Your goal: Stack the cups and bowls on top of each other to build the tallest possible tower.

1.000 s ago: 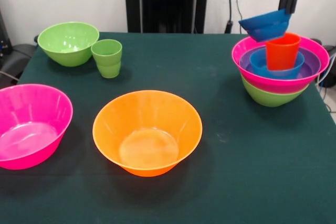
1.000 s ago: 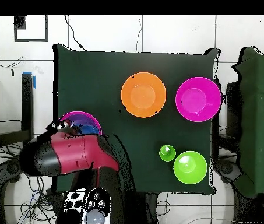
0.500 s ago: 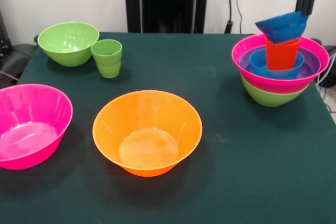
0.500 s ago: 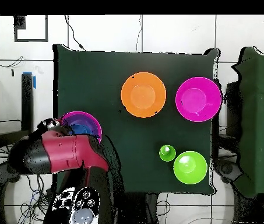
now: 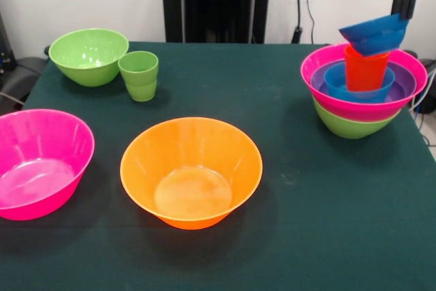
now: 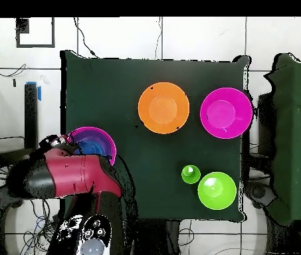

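Front view. Gripper (image 5: 407,6) down from the top edge, clamped on the right rim of a small blue bowl (image 5: 374,33). Bowl tilted, low side over the orange-red cup (image 5: 365,67), apparently touching or just above its rim; contact hard to judge from this angle. Cup upright inside a second blue bowl (image 5: 338,80), itself nested in purple, pink and green: the tower (image 5: 363,103), close to the tabletop's right edge at the far corner. Elsewhere: big orange bowl (image 5: 191,171) mid-table toward the near edge, big pink bowl (image 5: 39,162) at the left edge, green bowl (image 5: 88,55) and green cup (image 5: 139,75) just beside each other at the far left corner.

Risks, as judgement. Held by one rim only, so likely to swing or drop unevenly on release. Tilted landing on a narrow cup rim: likely to slide off, or to tip the cup against the inner bowl. Tower near the edge, so a slipped bowl could roll off the tabletop. Sideways push from the arm could shift the whole nest.

Overhead view. Red arm (image 6: 70,176) covering most of the tower; only a pink rim (image 6: 106,139) and a little blue and purple showing at the tabletop's lower left corner. Held bowl and cup not separable here. Orange, pink and green pieces well apart from the tower, no obstruction.
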Motion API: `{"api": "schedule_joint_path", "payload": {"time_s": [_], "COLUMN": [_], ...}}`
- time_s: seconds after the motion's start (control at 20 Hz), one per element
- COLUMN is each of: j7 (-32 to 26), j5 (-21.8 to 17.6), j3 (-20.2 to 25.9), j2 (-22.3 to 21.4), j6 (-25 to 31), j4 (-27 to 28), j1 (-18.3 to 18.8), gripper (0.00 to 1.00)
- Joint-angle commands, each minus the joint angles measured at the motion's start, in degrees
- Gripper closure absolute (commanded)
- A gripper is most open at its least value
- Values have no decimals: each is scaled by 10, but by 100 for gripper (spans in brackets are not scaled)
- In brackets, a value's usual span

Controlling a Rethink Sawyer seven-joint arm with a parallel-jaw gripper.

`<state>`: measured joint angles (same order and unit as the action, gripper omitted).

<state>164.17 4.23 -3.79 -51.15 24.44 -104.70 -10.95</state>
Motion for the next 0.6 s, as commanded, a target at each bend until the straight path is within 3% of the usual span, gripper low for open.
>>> {"api": "schedule_joint_path", "payload": {"time_s": [0.05, 0.6], "j7": [49, 38], "j5": [16, -9], "j3": [16, -14], "j2": [4, 0], "j6": [-31, 0], "j4": [-55, -69], "j1": [23, 24], "gripper": [100, 100]}}
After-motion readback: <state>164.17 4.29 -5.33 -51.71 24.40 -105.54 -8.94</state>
